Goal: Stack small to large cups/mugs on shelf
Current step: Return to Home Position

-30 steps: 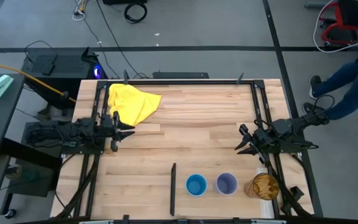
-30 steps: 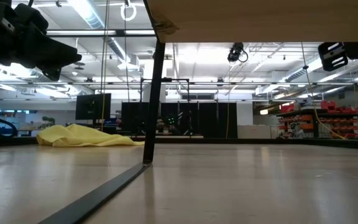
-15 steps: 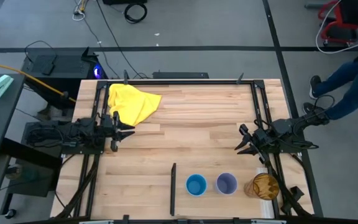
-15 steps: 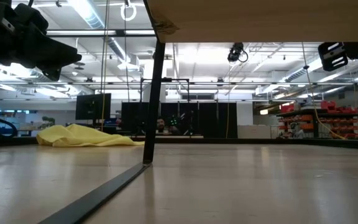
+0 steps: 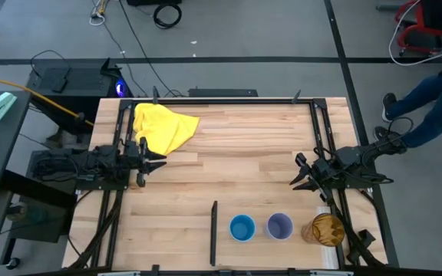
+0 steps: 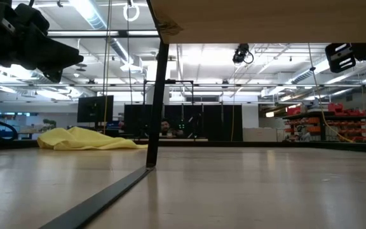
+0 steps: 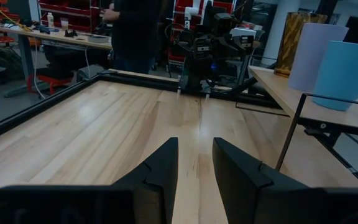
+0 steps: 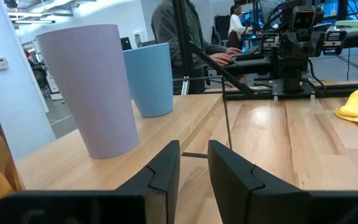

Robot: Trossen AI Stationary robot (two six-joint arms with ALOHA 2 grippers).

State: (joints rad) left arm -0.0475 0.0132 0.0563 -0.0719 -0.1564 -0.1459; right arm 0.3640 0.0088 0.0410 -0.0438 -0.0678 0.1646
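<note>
The bench [image 5: 244, 165] carries a raised wooden shelf [image 5: 301, 251] along its near edge, held up on thin dark posts.

Both arms hang above the bench, off the shelf. The right gripper [image 5: 298, 181] hovers near the shelf, just behind its back edge, near the end where the tallest cup stands. Its fingers [image 8: 160, 168] are slightly parted and hold nothing. The left gripper [image 5: 158, 162] hovers well apart from the shelf, out past its opposite end. Its fingers [image 7: 157, 168] are also slightly parted and empty.

A crumpled cloth [image 5: 163, 128] lies on the bench, far from the shelf and beyond the left gripper.

All three cups stand upright on the shelf in one row, side by side, none inside another. The tumbler [image 5: 326, 228] is at the shelf's right end. The purple cup [image 5: 280, 226] stands just beside it in the middle of the row. The blue cup [image 5: 242, 228] is at the row's other end, nearest the shelf's left post. From above, the blue and purple cups look empty; the tumbler's inside cannot be made out.
</note>
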